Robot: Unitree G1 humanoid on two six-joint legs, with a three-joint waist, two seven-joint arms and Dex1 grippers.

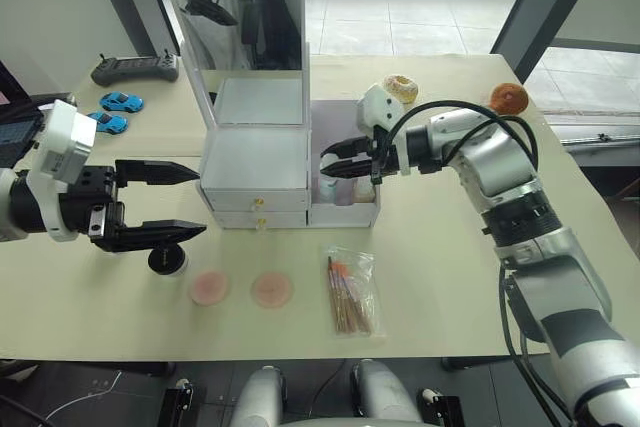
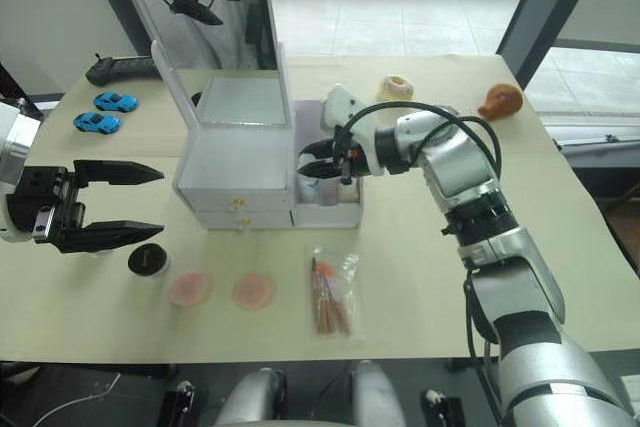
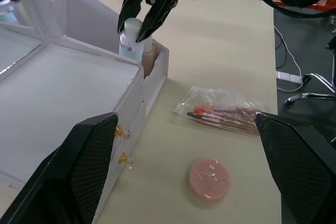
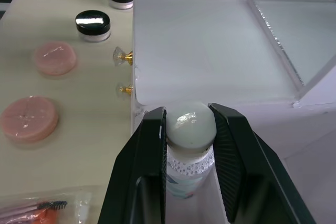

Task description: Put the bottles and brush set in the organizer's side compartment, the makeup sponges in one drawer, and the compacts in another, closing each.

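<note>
Right gripper (image 4: 187,129) jaws closed on slim bottle's (image 4: 190,153) white cap inside side compartment (image 1: 345,209), left gripper (image 1: 170,202) jaws wide apart beside organizer (image 1: 255,162).

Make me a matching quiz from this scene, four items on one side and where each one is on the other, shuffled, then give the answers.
Items
1. Clear bottle
2. Brush set
3. Sponges
4. Toy cars

Places
A. On the table in front of the drawers
B. At the table's far left, near the controller
C. In the side compartment, between the right gripper's fingers
D. Flat on the table in front of the side compartment

Pairs: 1-C, 2-D, 3-A, 4-B
</note>
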